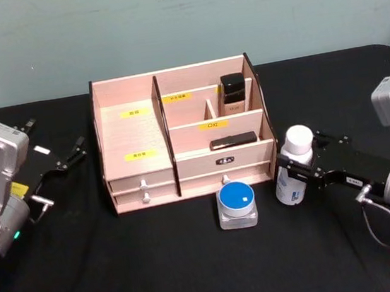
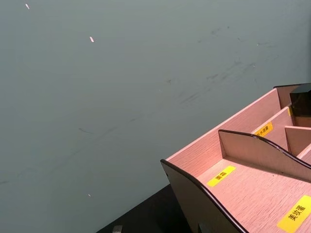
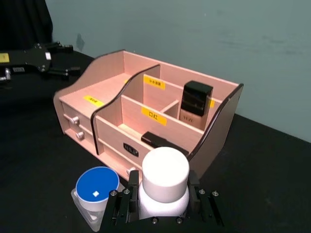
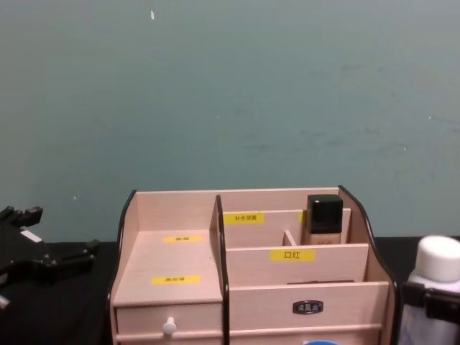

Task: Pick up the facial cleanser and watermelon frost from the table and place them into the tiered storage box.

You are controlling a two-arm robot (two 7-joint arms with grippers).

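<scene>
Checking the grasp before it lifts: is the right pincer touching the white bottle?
Touching. The right wrist view shows the right pincer clamped against both sides of the bottle, with no gap.

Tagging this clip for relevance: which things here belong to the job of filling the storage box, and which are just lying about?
Part of the job:
tiered storage box
white-capped bottle, clamped in the right gripper
blue-lidded jar, in front of the box

Lying about:
black-capped bottle and flat black case, both inside the box's compartments
left gripper, parked open at the left
</scene>
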